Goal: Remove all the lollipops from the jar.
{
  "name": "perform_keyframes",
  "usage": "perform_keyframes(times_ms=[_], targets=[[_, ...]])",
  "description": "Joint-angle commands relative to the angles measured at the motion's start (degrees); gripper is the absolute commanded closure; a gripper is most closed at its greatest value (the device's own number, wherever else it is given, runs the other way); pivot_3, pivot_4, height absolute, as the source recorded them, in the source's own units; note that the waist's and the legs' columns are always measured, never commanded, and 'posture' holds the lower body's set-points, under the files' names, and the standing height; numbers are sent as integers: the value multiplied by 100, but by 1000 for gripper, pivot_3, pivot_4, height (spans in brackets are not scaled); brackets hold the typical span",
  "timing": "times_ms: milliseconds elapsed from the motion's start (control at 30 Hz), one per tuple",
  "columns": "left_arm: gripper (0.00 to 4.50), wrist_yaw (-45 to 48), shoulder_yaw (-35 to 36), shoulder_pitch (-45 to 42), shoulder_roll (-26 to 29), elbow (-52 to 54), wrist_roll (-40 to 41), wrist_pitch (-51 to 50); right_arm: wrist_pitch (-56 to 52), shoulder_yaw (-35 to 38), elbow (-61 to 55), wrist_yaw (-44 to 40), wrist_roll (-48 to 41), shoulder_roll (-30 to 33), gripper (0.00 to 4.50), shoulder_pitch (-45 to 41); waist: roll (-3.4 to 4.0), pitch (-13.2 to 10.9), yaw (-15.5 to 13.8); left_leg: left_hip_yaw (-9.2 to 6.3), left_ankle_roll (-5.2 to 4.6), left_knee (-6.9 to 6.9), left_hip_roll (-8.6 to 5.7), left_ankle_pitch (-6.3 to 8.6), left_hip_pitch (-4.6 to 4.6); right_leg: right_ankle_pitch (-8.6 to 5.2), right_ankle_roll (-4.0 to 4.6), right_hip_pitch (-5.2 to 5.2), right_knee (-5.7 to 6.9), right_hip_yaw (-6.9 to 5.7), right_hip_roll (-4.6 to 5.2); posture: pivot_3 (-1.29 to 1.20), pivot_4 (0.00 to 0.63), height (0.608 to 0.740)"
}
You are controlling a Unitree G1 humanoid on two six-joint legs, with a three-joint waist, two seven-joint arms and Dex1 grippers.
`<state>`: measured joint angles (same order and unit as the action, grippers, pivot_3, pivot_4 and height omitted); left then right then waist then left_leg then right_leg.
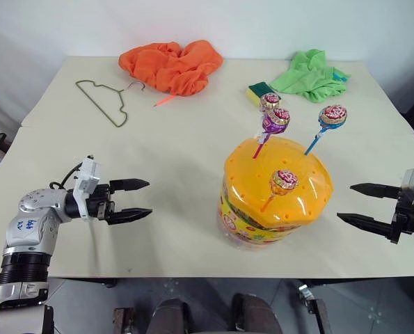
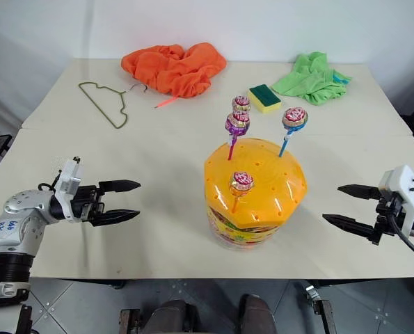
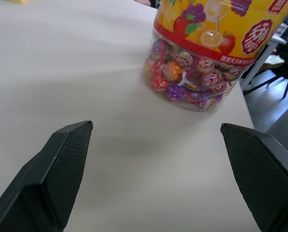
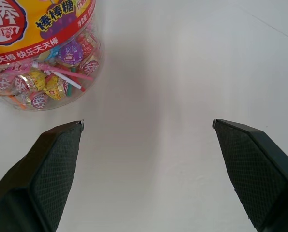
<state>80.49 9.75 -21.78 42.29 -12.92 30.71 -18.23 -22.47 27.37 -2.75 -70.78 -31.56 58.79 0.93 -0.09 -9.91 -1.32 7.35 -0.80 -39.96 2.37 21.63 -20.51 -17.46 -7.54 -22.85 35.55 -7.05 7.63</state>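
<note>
At the far edge of the pale table (image 1: 158,160) lay a crumpled orange cloth (image 1: 172,65); beside it were a wire hanger (image 1: 106,99) and a loose orange-red stick (image 1: 165,100). A green cloth (image 1: 308,75) lay next to a yellow-green sponge (image 2: 264,97).

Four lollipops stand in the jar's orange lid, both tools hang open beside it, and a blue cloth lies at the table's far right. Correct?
Not quite: the cloth at the far right is green, as the left eye view shows. The four lollipops in the jar lid and the open left tool and right tool are right.
</note>
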Motion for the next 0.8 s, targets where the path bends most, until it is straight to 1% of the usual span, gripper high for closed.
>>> perform_keyframes(times_ms=[33, 133, 200, 300, 367, 467, 533, 633, 733, 800], targets=[[0, 85, 209, 9, 177, 347, 220, -49, 107, 48, -61, 63, -15, -64, 8, -93, 0, 0, -1, 0, 0, 0, 0, 0, 0, 0, 0, 0, 0, 0, 0, 0, 150, 740], [0, -100, 172, -87, 242, 439, 189, -269, 130, 13, -107, 127, -32, -183, 8, -123, 0, 0, -1, -1, 1, 0, 1, 0, 0, 0, 0, 0, 0, 0, 0, 0, 150, 740], [0, -126, 127, -220, 361, 440, 375, -906, 152, -7, -147, 153, -25, -239, 8, -120, 0, 0, -6, -1, 1, 0, 0, 1, -1, 0, 0, 0, 0, 0, 0, 0, 150, 740], [0, -343, 45, -305, 400, 538, 86, -780, 187, 101, -224, 205, -63, -331, 8, -29, 0, 0, -5, -3, 1, -1, 0, 1, -2, 0, 0, 0, 0, -1, 0, 0, 150, 740], [0, -352, 81, -463, 440, 584, 188, -907, 183, 198, -350, 216, -124, -374, 8, 50, 0, 0, -2, -2, 1, 0, 0, 1, -2, 0, 0, 0, 0, 0, 0, 0, 150, 740], [0, -249, 172, -1063, 351, 481, 371, -802, 11, 525, -686, 199, -376, -390, 8, 281, -2, -1, -23, -6, 2, -2, 0, 1, -4, 0, 0, 0, 0, -4, -1, 0, 150, 740], [0, -40, 67, -1480, 325, 376, 339, -651, -111, 775, -986, 180, -598, -416, 8, 468, -2, -1, -38, -18, 2, -14, -2, 1, -18, 0, 0, 0, 2, -15, 1, 0, 150, 740], [0, 237, -95, -2166, 101, 244, 410, -531, -241, 1162, -1605, 288, -897, -584, 8, 804, -2, -1, -30, -25, 2, -18, -4, 1, -23, 0, 0, 0, 1, -21, 1, 0, 150, 740], [0, 455, -253, -2575, -55, 143, 400, -498, -408, 1436, -2052, 394, -1130, -663, 8, 1057, -3, -1, -23, -29, 2, -17, -6, 1, -25, 0, 0, 1, 1, -25, 1, 0, 150, 740], [0, 664, -528, -3080, -453, 61, 431, -446, -663, 1921, -2403, 505, -1610, -723, 8, 1202, -5, -3, -24, -29, 2, -17, -6, 1, -25, 0, 0, 0, 1, -25, 0, 0, 150, 740]])
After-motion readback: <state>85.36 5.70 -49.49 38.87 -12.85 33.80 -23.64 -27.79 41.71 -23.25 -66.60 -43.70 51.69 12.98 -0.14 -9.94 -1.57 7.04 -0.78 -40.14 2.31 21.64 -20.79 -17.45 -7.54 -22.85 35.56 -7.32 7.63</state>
